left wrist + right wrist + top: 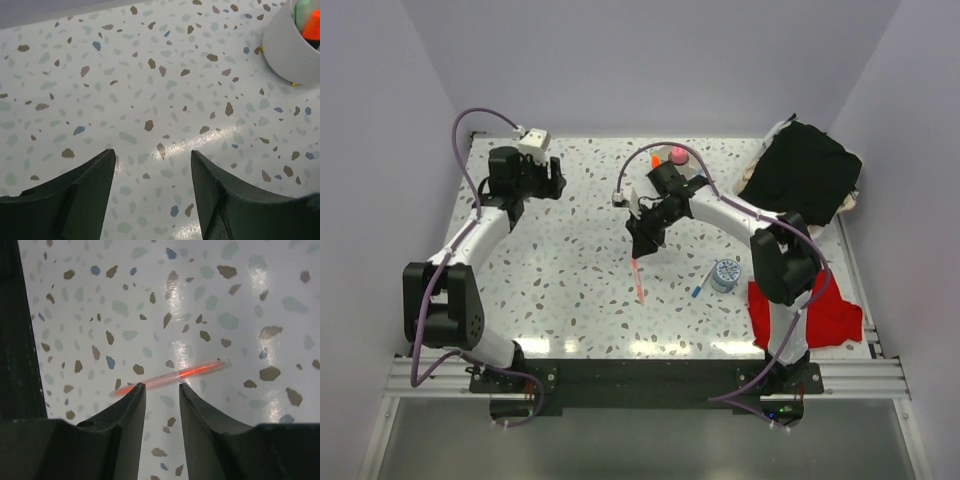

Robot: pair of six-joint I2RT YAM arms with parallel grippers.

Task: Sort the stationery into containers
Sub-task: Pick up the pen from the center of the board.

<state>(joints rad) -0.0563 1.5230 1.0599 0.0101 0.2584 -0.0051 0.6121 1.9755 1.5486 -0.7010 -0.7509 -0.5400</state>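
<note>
Evidently the right gripper, fingers a little apart and empty, is hovering over the thin pink pen lying on the table, well apart from the white bowl, lining up to pinch its barrel.

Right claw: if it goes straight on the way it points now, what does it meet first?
Most likely the pink pen lying flat on the table, just ahead of the open right claw. How high the claw sits above it is unclear.
</note>
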